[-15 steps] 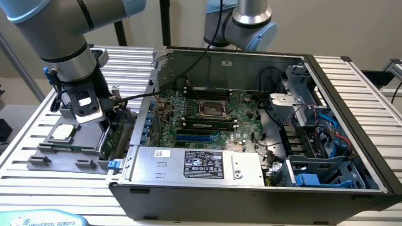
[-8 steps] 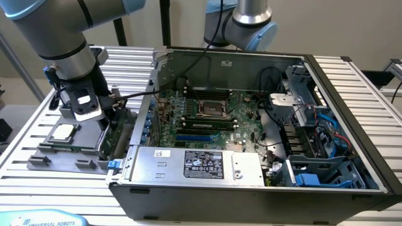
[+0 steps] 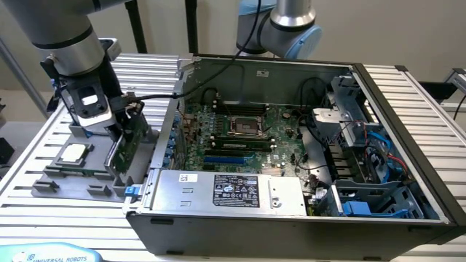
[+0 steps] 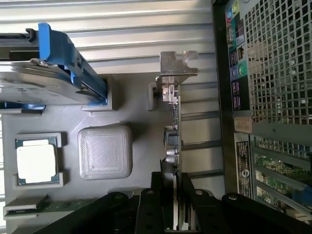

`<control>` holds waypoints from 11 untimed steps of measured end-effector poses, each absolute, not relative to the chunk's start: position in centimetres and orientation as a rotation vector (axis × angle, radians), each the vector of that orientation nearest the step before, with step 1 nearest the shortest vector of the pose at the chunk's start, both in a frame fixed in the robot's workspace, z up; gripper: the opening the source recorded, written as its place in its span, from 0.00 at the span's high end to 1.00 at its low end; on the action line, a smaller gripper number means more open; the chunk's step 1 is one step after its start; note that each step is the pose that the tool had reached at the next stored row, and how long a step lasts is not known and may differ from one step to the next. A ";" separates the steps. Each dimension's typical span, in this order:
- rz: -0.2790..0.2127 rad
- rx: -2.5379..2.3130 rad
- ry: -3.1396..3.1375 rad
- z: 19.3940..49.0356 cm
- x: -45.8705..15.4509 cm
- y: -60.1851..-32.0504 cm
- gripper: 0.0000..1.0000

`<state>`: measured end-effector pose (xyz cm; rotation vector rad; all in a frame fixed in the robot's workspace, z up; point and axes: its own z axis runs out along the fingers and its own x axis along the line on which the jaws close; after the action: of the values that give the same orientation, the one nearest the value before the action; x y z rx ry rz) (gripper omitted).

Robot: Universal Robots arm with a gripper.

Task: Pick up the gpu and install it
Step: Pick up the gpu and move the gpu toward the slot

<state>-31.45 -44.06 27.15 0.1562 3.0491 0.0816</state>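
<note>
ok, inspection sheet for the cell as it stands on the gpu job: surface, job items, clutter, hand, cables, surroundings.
Surface: slatted metal table, with a grey parts tray beside the open PC case.
Job's things: gpu standing on edge at the tray, outside the case; motherboard exposed.
Clutter: processor chip and hard drive with blue rails sit in the tray.
Hand: hand shut on the gpu, one finger on each face.
Cables: black cable runs from the wrist toward the case; blue cables inside the case.
Surroundings: second arm behind the case.
</note>
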 end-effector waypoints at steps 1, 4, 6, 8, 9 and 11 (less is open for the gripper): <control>0.082 0.156 3.049 27.6 -31.4 -44.1 0.73; 0.082 0.153 3.049 28.9 -31.4 -44.1 0.73; 0.082 0.147 3.050 29.9 -31.4 -44.1 0.73; 0.083 0.137 3.050 30.8 -31.4 -44.1 0.73; 0.083 0.130 3.051 31.2 -31.4 -44.1 0.73; 0.085 0.109 3.052 32.1 -31.3 -44.1 0.73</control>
<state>-31.25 -44.06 32.14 0.1091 3.0519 0.0848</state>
